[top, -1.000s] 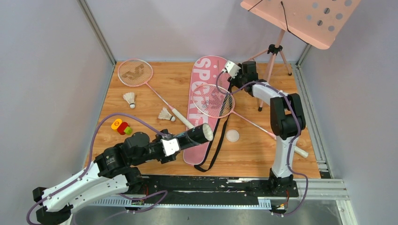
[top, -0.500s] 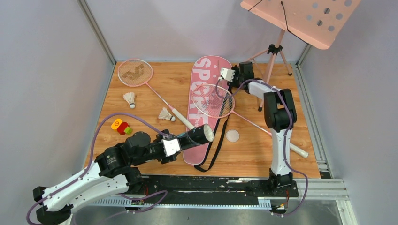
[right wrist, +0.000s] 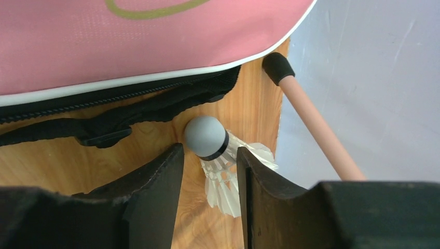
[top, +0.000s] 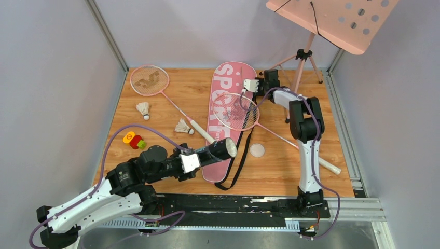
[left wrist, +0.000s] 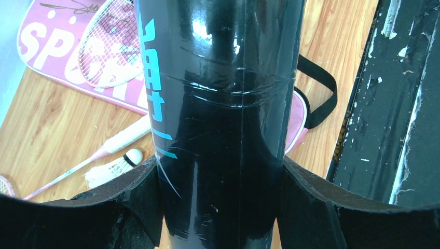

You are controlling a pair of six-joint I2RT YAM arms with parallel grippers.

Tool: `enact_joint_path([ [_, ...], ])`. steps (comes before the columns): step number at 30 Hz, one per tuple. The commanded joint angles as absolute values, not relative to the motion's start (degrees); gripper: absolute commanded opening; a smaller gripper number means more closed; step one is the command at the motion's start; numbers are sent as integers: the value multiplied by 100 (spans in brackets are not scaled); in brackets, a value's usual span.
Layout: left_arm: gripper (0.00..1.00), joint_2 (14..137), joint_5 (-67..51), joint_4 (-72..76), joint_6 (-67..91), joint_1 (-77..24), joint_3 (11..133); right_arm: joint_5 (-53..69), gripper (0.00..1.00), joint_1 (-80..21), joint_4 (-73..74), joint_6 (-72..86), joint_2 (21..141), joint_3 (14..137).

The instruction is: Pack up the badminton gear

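The left gripper is clamping the black tube between both fingers, teal lettering facing up. The pink SPORT bag is lying behind it with a racket sitting on top, and a shuttlecock is resting just beside another racket's white handle.

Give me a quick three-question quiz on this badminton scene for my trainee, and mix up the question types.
1. True or false: the left claw grips the black tube.
2. What lies between the fingers of the right claw? A) a racket handle B) a shuttlecock C) the orange toy
3. In the top view, how many loose shuttlecocks lie left of the pink bag?
Key: 1 true; 2 B; 3 two.
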State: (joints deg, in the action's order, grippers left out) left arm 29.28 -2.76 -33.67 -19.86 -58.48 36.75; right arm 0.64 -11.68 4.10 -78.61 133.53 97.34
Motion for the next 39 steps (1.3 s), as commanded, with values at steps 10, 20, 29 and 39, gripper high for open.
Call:
enact_joint_path([
  [10,52,2743,-203,-3071,-2134,-5851,3880,245,15,-1218,413,-8370,13123,9680],
  [20,52,2726,-204,-3075,-2136,-5853,3870,350,9,-1381,422,-8087,12462,9018],
  [29,52,2765,-167,-3059,-2127,-5850,3851,380,21,-1418,545,-7651,11995,8683],
  [39,52,2806,-146,-3056,-2143,-5851,3844,426,67,-1407,762,-6442,12354,9442],
])
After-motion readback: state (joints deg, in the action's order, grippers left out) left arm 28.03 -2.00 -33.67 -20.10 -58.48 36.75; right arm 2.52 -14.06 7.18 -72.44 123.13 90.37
